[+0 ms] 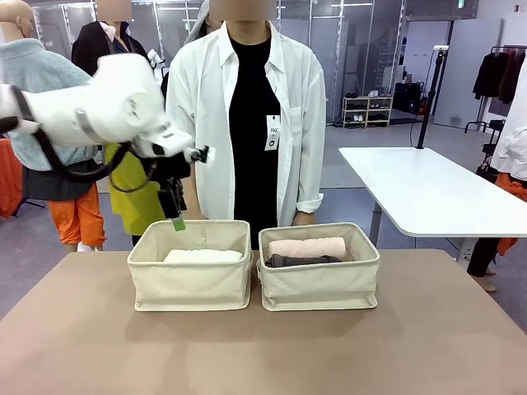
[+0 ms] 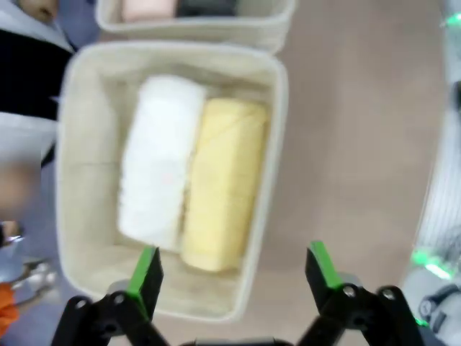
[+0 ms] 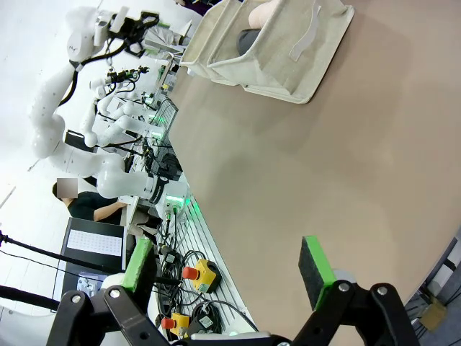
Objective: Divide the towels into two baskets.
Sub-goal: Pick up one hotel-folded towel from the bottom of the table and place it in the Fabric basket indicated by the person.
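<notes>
Two cream canvas baskets stand side by side on the brown table. The left basket [image 1: 191, 284] [image 2: 270, 144] holds the white towel [image 1: 202, 256] [image 2: 160, 162] and the pale yellow towel [image 2: 225, 184], lying side by side. In the right basket [image 1: 319, 284] [image 2: 194, 29] [image 3: 288, 65] lie the pink towel [image 1: 307, 247] [image 2: 148, 9] and the dark grey towel [image 1: 300, 261] [image 3: 248, 36]. My left gripper [image 1: 177, 218] [image 2: 234, 268] hangs open above the left basket's far rim, holding nothing. My right gripper [image 3: 227, 263] is open over bare table near its edge, far from the baskets.
A person in a white shirt [image 1: 247, 123] stands right behind the baskets. A white table [image 1: 428, 189] is at the back right. The brown table [image 1: 263, 346] has free room in front of the baskets. Cables and stop buttons [image 3: 202, 274] lie beyond its edge.
</notes>
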